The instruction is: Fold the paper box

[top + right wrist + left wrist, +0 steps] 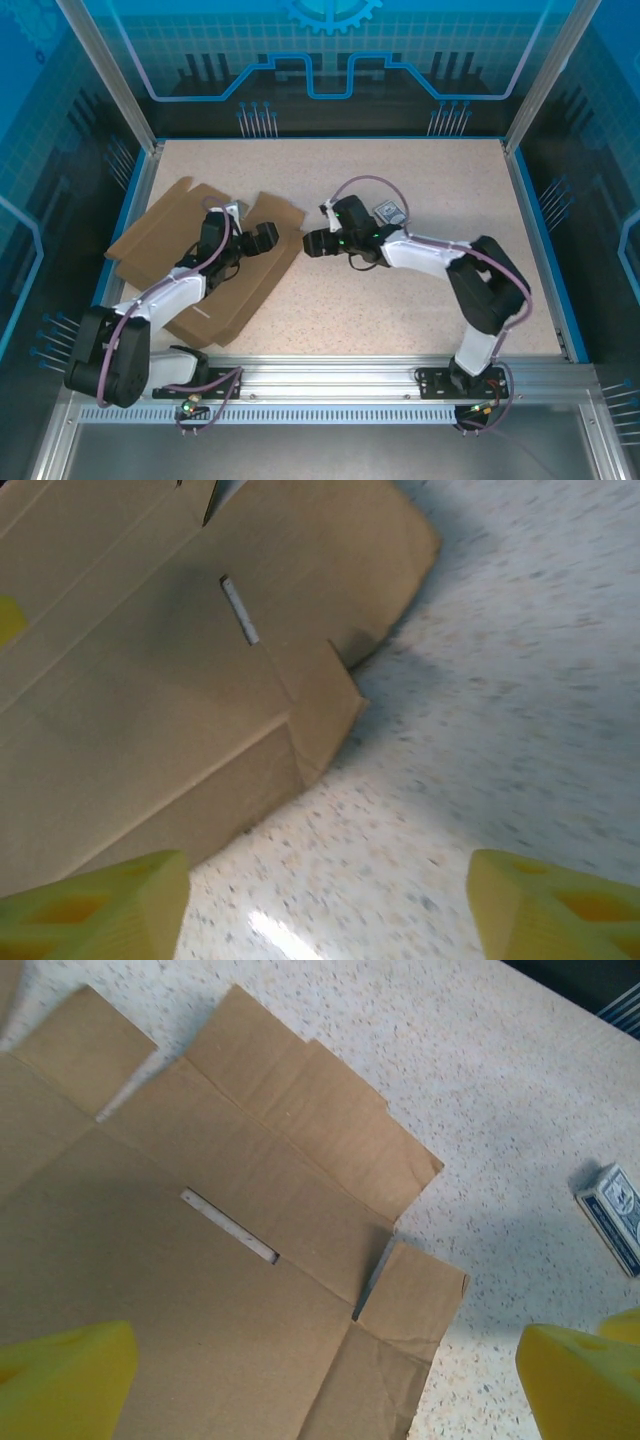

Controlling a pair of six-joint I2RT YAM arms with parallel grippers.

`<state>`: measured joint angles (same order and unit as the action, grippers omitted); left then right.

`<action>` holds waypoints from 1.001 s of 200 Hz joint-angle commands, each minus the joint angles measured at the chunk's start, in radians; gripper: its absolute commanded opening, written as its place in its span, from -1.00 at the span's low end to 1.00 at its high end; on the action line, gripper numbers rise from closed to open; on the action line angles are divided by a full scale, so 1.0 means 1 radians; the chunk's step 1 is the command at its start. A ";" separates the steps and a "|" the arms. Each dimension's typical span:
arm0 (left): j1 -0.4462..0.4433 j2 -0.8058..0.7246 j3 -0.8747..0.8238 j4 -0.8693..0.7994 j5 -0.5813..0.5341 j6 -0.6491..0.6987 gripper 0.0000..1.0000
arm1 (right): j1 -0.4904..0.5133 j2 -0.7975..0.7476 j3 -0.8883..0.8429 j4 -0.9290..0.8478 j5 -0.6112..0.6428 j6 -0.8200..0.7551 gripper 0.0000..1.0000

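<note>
The paper box (155, 235) is a brown corrugated sheet with flaps and creases, lying flat on the left half of the table. My left gripper (268, 237) hovers over its right part. In the left wrist view the yellow fingers (60, 1380) stand wide apart above the sheet (200, 1290), near a narrow slot (230, 1225) and a corner flap (415, 1290). My right gripper (310, 243) sits just off the sheet's right edge, open. Its fingers (95, 910) frame bare tabletop, with the sheet's slightly raised corner (320, 710) ahead of them to the left.
A small blue card pack (389, 212) lies on the speckled table (430, 310) behind the right arm, also visible as a blue box (612, 1215) at the right edge of the left wrist view. Blue rails (540, 250) border the table.
</note>
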<state>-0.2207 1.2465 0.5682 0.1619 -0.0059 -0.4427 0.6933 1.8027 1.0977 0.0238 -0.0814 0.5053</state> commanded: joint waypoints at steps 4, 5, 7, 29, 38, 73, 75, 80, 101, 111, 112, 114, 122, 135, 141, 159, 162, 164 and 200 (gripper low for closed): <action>0.002 -0.059 -0.007 -0.029 -0.079 0.029 0.98 | 0.002 0.118 0.079 0.028 -0.077 0.080 0.35; 0.002 -0.059 -0.007 -0.029 -0.080 0.030 0.98 | 0.002 0.122 0.083 0.028 -0.078 0.081 0.35; 0.003 -0.062 -0.008 -0.031 -0.084 0.031 0.98 | 0.002 0.130 0.088 0.029 -0.081 0.084 0.33; 0.004 -0.085 -0.021 -0.047 -0.106 0.047 0.97 | 0.001 0.197 0.140 0.030 -0.082 0.094 0.22; 0.005 -0.090 -0.026 -0.049 -0.113 0.051 0.98 | 0.000 0.219 0.159 0.028 -0.092 0.099 0.17; 0.004 -0.097 -0.028 -0.051 -0.124 0.058 0.98 | -0.001 0.293 0.212 0.049 -0.135 0.135 -0.02; 0.004 -0.097 -0.028 -0.050 -0.124 0.058 0.98 | -0.003 0.297 0.214 0.051 -0.139 0.136 -0.04; 0.004 -0.097 -0.028 -0.050 -0.124 0.059 0.98 | -0.002 0.303 0.220 0.055 -0.147 0.141 -0.09; 0.005 -0.099 -0.024 -0.051 -0.123 0.056 0.98 | -0.005 0.314 0.231 0.071 -0.165 0.152 -0.32; 0.004 -0.102 -0.021 -0.052 -0.119 0.053 0.98 | -0.010 0.308 0.237 0.067 -0.165 0.144 -0.43; 0.004 -0.102 -0.021 -0.053 -0.118 0.051 0.98 | -0.011 0.306 0.237 0.067 -0.165 0.143 -0.44; 0.004 -0.102 -0.021 -0.054 -0.117 0.050 0.98 | -0.013 0.305 0.237 0.064 -0.164 0.140 -0.46; 0.004 -0.107 -0.015 -0.057 -0.113 0.047 0.98 | -0.022 0.293 0.236 0.057 -0.164 0.124 -0.56; 0.004 -0.119 -0.004 -0.061 -0.105 0.044 0.98 | -0.046 0.262 0.233 0.038 -0.168 0.084 -0.72; 0.005 -0.128 0.001 -0.062 -0.101 0.047 0.98 | -0.058 0.242 0.229 0.029 -0.172 0.058 -0.78; 0.003 -0.155 0.026 -0.053 -0.091 0.058 0.98 | -0.104 0.171 0.209 -0.011 -0.200 -0.049 -0.83; 0.003 -0.160 0.030 -0.050 -0.088 0.059 0.98 | -0.110 0.160 0.207 -0.023 -0.203 -0.073 -0.83; 0.003 -0.163 0.032 -0.045 -0.089 0.060 0.98 | -0.116 0.150 0.206 -0.031 -0.206 -0.086 -0.83; 0.000 -0.174 0.061 0.122 -0.039 0.077 0.97 | -0.233 0.009 0.206 -0.223 -0.267 -0.346 -0.86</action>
<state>-0.2199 1.0866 0.5774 0.1417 -0.1001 -0.4088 0.5350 1.9316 1.2968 -0.0574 -0.2810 0.3809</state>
